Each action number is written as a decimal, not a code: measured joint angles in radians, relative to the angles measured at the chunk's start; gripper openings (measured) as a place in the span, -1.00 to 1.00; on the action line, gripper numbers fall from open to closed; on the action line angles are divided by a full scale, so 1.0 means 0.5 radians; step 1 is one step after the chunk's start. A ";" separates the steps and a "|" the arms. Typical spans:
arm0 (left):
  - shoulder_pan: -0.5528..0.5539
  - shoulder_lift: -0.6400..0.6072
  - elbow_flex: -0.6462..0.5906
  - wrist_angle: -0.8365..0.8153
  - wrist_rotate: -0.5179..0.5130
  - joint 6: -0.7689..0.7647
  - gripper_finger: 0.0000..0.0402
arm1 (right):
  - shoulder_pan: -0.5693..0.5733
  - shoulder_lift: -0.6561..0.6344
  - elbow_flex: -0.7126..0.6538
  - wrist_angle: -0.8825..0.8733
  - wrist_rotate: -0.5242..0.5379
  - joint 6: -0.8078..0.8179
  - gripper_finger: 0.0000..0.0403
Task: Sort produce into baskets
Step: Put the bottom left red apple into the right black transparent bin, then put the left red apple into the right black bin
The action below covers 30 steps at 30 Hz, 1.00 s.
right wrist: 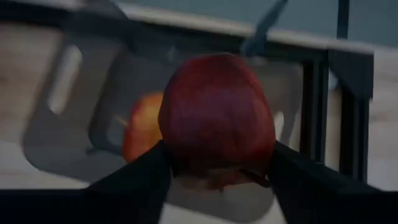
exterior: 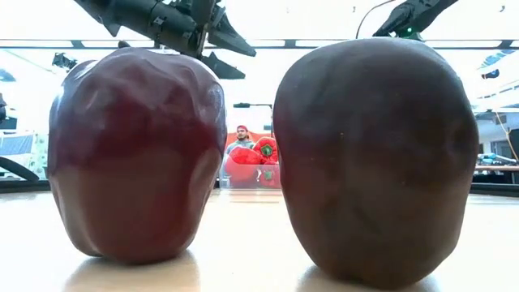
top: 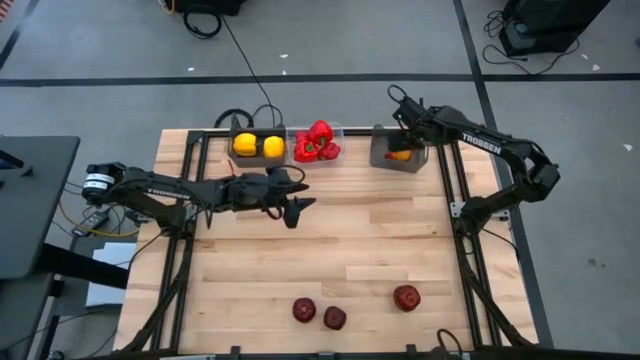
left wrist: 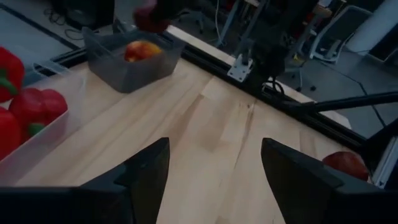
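Light wooden plank tabletop (top: 330, 250) edged by black metal frame rails (top: 452, 190); grey floor (top: 330, 50) with black cables (top: 240, 55).

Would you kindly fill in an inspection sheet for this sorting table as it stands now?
Surface: wooden table, dark frame rails at its sides.
Job's things: dark bin holds two yellow peppers; clear bin holds red peppers; second dark bin holds one apple; three apples lie loose near the table's front edge.
Clutter: nothing seen.
Hands: left hand open and empty over mid-table; right hand above the second dark bin with a dark red apple between its fingers.
Cables: black cable runs across the floor to the table's back edge.
Surroundings: grey floor, a person beyond the table in the low view.
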 joint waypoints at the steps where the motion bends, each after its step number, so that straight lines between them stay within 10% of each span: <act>1: 0.003 0.000 0.000 -0.016 0.008 -0.008 0.30 | -0.017 0.001 -0.001 -0.033 -0.022 0.007 0.42; 5: 0.015 0.000 0.000 -0.043 0.053 0.002 0.37 | -0.049 -0.008 -0.001 -0.036 -0.118 -0.018 0.90; 17: -0.094 0.006 0.002 -0.170 0.682 0.274 0.60 | 0.119 -0.219 -0.001 0.159 -0.385 -0.031 0.69; 30: -0.761 0.185 0.004 -0.270 0.656 0.070 0.62 | 0.987 -0.371 0.000 0.243 -0.201 0.316 0.71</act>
